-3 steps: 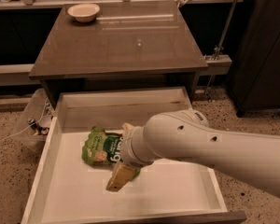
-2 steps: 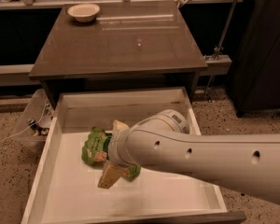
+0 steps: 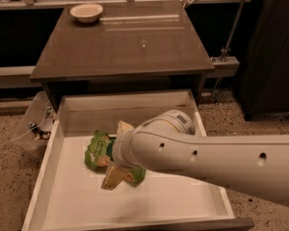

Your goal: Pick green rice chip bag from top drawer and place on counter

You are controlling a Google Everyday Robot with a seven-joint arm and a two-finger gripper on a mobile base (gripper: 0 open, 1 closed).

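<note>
**End effector over bag in drawer, lift not yet made**

The worktop (image 3: pixel 135 47) sits on the far side with plenty of bare surface. The top drawer (image 3: pixel 72 196) is pulled out towards the near side. The arm (image 3: pixel 207 158) reaches in from the right.

The green rice chip bag (image 3: pixel 97 150) lies flat on the drawer floor, left of centre. Its long axis runs roughly left-far to right-near.

The end effector (image 3: pixel 114 155) is directly over the bag's right part and open. Its fingers (image 3: pixel 113 177) are spread, one at the bag's far edge and one at the near edge, so they span the short axis. Pad contact can't be told.

A bowl (image 3: pixel 86 12) sits at the worktop's far-left corner, so the set-down spot should likely avoid it.
</note>
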